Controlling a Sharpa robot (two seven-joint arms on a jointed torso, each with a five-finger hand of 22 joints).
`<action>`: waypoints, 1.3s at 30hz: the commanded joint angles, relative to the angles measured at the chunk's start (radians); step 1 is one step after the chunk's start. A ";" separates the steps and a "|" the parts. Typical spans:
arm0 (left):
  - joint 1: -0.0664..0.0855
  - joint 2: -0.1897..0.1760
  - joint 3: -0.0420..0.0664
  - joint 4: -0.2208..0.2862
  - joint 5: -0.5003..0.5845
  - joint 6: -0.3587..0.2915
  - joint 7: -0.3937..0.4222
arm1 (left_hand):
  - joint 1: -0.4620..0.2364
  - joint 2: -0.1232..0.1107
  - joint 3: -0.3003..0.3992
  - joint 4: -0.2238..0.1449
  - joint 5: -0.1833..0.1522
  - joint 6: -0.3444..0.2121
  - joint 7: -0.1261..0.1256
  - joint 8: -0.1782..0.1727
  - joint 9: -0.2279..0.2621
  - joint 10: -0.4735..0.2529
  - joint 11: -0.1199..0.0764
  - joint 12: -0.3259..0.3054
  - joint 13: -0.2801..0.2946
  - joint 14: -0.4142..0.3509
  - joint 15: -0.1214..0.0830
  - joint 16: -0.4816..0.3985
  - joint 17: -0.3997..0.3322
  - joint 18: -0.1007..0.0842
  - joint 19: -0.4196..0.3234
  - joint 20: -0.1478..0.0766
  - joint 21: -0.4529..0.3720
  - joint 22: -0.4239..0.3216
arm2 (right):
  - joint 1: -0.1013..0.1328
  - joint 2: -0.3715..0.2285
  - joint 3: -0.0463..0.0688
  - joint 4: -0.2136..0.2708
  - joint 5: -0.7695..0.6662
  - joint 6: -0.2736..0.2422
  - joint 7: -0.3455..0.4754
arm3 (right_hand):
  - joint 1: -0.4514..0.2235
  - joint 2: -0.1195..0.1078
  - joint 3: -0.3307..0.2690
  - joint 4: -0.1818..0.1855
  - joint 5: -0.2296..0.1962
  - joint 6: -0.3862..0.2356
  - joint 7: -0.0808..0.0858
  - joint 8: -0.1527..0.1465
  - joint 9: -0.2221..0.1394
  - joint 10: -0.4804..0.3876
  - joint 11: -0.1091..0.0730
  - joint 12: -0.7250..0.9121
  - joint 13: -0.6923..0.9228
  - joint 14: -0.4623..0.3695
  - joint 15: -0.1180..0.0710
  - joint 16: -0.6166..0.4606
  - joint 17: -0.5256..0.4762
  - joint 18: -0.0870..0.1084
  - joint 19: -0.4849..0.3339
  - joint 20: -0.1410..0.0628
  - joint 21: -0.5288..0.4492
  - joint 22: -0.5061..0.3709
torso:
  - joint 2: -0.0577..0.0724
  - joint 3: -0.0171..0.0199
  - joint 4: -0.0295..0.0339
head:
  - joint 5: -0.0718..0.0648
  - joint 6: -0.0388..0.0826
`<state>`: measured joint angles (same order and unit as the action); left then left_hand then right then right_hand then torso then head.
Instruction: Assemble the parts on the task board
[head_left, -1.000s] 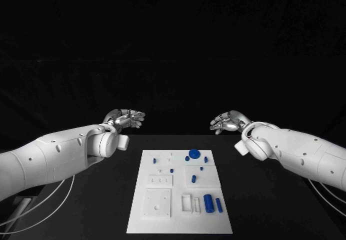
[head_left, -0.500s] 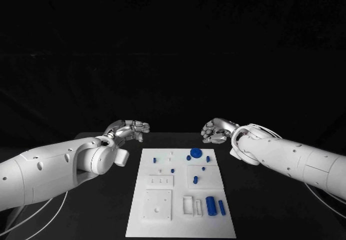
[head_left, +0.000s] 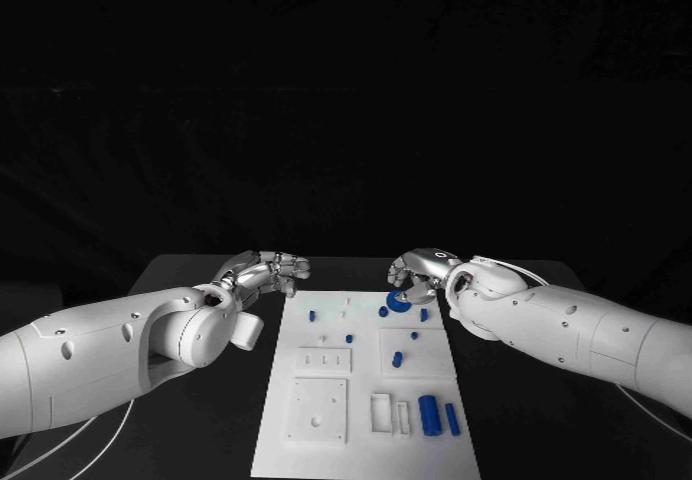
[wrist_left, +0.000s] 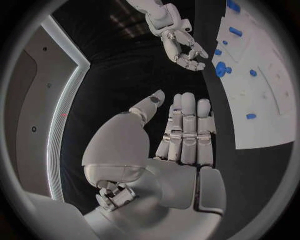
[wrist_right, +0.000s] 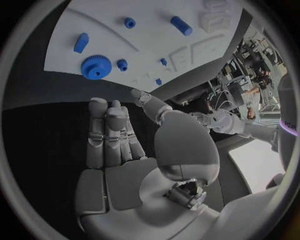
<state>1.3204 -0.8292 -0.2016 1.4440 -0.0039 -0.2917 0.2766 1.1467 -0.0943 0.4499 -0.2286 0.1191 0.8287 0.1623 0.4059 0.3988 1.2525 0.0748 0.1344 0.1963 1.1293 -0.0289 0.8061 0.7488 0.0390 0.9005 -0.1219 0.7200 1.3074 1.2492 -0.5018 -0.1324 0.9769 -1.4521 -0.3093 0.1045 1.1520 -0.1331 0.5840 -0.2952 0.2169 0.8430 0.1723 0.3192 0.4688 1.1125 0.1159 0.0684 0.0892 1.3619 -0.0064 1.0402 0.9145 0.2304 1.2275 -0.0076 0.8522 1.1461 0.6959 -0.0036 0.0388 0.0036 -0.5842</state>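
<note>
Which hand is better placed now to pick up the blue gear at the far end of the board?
Probably the right hand: it hovers open beside the blue gear. The left hand is beyond the task board's opposite edge.

Both white arms reach forward and inward, the left hand (head_left: 268, 272) and right hand (head_left: 418, 275) each empty, with fingers extended side by side and thumb held apart from them.

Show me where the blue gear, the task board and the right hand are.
blue gear (wrist_right: 95, 66), right wrist view, its flat face.
task board (head_left: 361, 455), head view, bare near end.
right hand (head_left: 420, 272), head view, middle of hand.
</note>
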 joint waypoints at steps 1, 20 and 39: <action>0.005 -0.006 0.001 0.015 -0.015 0.017 0.009 | -0.008 0.000 0.001 -0.004 -0.004 0.003 0.002 -0.005 0.002 -0.002 0.005 -0.006 0.001 -0.009 0.002 0.001 0.000 0.020 -0.007 -0.005 0.004 0.020 | -0.001 0.003 0.000 0.013 -0.119 -0.018 -0.034 | -0.001 -0.012 -0.005 0.002 0.004 -0.006 0.001 -0.004 -0.002 -0.015 0.005 -0.006 -0.006 -0.010 0.012 0.009 -0.006 0.031 0.067 -0.056 -0.001 -0.002 | 0.022 -0.0005 0.0048 | -0.001 0.000; 0.017 -0.015 0.004 0.038 -0.027 0.019 0.008 | -0.013 -0.001 0.004 -0.006 -0.005 0.003 0.003 -0.008 0.005 -0.007 0.008 -0.013 0.002 -0.013 0.004 0.000 0.000 0.020 -0.012 -0.003 0.007 0.019 | -0.002 0.013 0.000 0.026 -0.230 -0.001 -0.064 | 0.009 -0.020 0.010 0.002 -0.003 0.000 -0.001 -0.004 -0.003 -0.019 0.009 0.000 -0.018 -0.016 0.016 0.038 -0.036 0.031 0.081 -0.042 -0.012 -0.011 | 0.072 -0.0118 0.0420 | -0.040 0.010; 0.032 -0.023 0.004 0.047 -0.035 0.018 0.005 | -0.016 -0.002 0.005 -0.007 -0.005 0.004 0.003 -0.009 0.006 -0.007 0.009 -0.015 0.003 -0.013 0.005 0.000 0.000 0.020 -0.013 -0.002 0.009 0.018 | -0.004 0.002 0.000 0.026 -0.264 0.020 -0.078 | 0.012 -0.031 0.022 0.003 -0.008 0.005 -0.003 -0.004 -0.005 -0.016 0.009 -0.001 -0.020 -0.020 0.017 0.053 -0.058 0.031 0.085 -0.033 -0.016 -0.013 | 0.091 -0.0140 0.0380 | -0.035 0.011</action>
<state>1.3506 -0.8534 -0.1991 1.4876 -0.0293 -0.2888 0.2756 1.1393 -0.0948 0.4524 -0.2310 0.1191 0.8286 0.1622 0.4019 0.4038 1.2485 0.0784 0.1230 0.1978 1.1252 -0.0248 0.8060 0.7484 0.0400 0.8949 -0.1198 0.7239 1.3077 1.2466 -0.5005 -0.1322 1.0028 -1.6915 -0.3082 0.0319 1.1651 -0.1542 0.5996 -0.2935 0.2130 0.8445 0.1707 0.3192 0.4649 1.0954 0.1268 0.0684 0.0705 1.3567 -0.0011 1.0874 0.8587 0.2235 1.2738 -0.0073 0.8421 1.1343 0.7829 -0.0174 0.0765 -0.0342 -0.5731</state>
